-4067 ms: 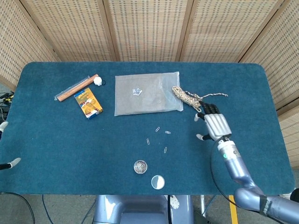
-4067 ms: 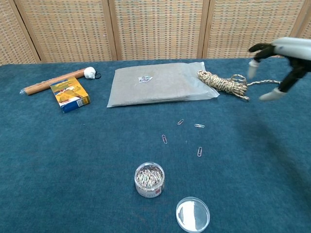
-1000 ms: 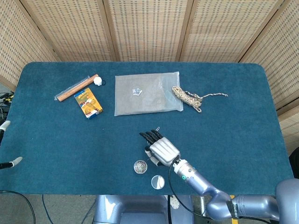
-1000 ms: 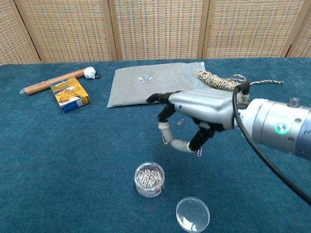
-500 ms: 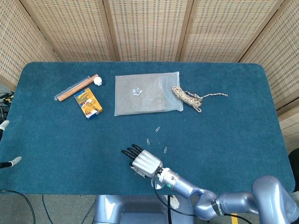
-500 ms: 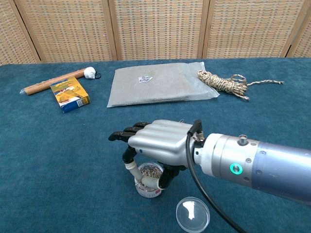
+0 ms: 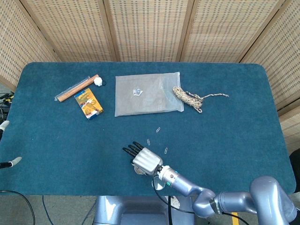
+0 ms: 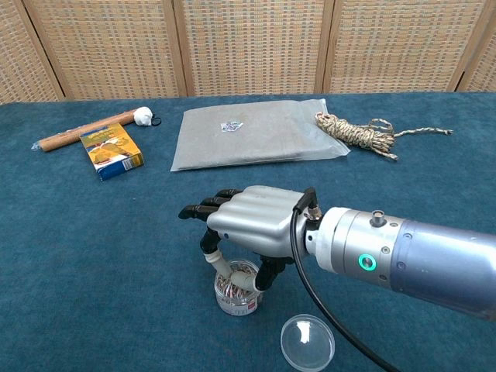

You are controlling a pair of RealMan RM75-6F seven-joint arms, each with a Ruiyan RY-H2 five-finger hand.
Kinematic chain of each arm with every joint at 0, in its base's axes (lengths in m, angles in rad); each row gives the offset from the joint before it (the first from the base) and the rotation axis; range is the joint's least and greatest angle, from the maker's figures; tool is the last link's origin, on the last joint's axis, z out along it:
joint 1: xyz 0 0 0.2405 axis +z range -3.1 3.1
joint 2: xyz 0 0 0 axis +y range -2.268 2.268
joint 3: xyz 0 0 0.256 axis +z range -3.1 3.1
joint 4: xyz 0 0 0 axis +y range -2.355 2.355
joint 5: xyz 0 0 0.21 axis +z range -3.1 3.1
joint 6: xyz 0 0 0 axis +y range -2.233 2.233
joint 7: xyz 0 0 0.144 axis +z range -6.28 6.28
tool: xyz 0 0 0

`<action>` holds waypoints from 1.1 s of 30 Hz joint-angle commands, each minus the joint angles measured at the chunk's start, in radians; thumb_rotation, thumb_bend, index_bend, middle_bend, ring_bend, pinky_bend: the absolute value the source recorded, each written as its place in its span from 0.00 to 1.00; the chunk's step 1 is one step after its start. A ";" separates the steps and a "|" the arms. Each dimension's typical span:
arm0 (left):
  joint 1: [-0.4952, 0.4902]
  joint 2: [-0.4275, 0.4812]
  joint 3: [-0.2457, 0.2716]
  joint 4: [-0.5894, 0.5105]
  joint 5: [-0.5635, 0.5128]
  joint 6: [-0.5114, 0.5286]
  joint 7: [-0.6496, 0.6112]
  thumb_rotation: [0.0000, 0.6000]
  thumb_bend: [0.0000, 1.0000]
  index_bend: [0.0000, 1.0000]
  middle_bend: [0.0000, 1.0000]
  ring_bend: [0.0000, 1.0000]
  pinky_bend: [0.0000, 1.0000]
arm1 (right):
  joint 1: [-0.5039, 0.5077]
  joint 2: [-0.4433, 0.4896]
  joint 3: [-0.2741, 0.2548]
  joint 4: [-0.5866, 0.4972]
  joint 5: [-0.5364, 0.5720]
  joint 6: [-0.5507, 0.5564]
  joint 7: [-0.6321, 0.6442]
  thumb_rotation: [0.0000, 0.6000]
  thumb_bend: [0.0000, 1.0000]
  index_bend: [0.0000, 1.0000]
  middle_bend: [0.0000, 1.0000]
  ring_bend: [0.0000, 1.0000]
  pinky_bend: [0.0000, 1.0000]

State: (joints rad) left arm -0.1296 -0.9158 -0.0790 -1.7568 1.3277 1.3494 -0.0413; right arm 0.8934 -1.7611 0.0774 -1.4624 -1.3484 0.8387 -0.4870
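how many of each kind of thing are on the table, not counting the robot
paper clip tub: 1
clear lid: 1
loose paper clips: 3 showing
plastic bag: 1
rope bundle: 1
yellow box: 1
wooden stick: 1
Total: 9

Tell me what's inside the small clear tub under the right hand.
Paper clips fill the clear tub. The right hand hovers over it, fingers dipping in, hiding part of the contents; the lid lies beside it.
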 commanded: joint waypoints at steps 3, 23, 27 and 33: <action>0.000 0.000 0.001 -0.001 0.001 -0.001 0.003 1.00 0.00 0.00 0.00 0.00 0.00 | -0.002 0.011 0.001 0.001 0.003 0.007 -0.021 1.00 0.43 0.70 0.01 0.00 0.00; 0.000 0.002 0.002 -0.003 0.003 0.000 0.001 1.00 0.00 0.00 0.00 0.00 0.00 | -0.009 0.075 0.011 -0.095 0.046 0.039 -0.129 1.00 0.23 0.53 0.01 0.00 0.00; 0.001 0.004 0.003 -0.002 0.007 0.000 -0.007 1.00 0.00 0.00 0.00 0.00 0.00 | -0.022 0.137 0.026 -0.156 0.034 0.080 -0.137 1.00 0.23 0.53 0.01 0.00 0.00; 0.012 0.014 0.010 -0.010 0.035 0.021 -0.027 1.00 0.00 0.00 0.00 0.00 0.00 | -0.128 0.332 0.040 -0.240 -0.013 0.252 -0.061 1.00 0.12 0.33 0.01 0.00 0.00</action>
State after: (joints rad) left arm -0.1229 -0.9054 -0.0716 -1.7625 1.3539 1.3612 -0.0627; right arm 0.8385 -1.5376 0.1113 -1.6601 -1.3300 0.9828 -0.6023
